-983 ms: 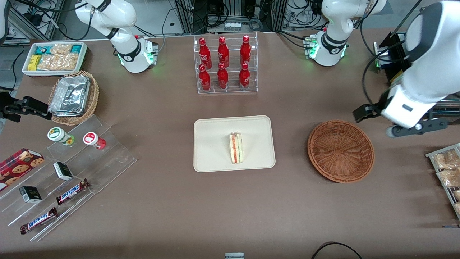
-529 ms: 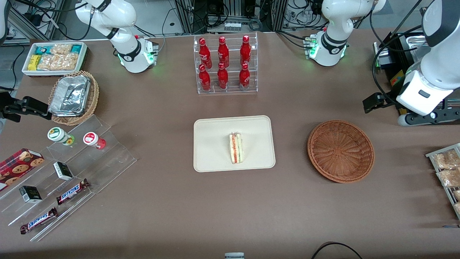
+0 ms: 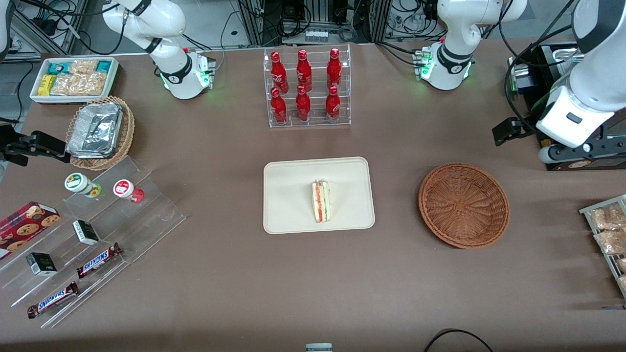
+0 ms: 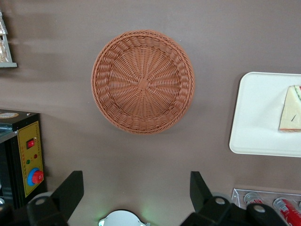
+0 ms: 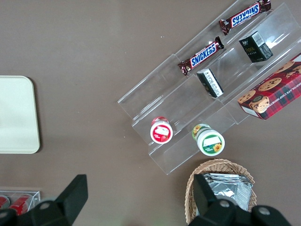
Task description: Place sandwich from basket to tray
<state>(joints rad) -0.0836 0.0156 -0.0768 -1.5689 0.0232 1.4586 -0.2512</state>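
Observation:
The sandwich (image 3: 321, 201) (image 4: 291, 109), a pale wedge with orange and green filling on its edge, lies on the cream tray (image 3: 293, 195) (image 4: 258, 117) at mid-table. The reddish-brown wicker basket (image 3: 463, 205) (image 4: 142, 88) stands empty beside the tray, toward the working arm's end. My gripper (image 3: 582, 149) (image 4: 135, 188) hangs high above the table edge at that end, farther from the front camera than the basket. It is open, fingers wide apart, nothing between them.
A clear rack of red bottles (image 3: 307, 88) stands farther back than the tray. A black control box (image 4: 23, 160) sits near the gripper. A wire rack of snack bags (image 3: 606, 230) lies close to the basket. Acrylic steps with Snickers bars (image 3: 93, 259) occupy the parked arm's end.
My gripper has drawn away from the basket, rising and moving farther from the front camera toward the working arm's end. Sandwich, tray and basket have not moved.

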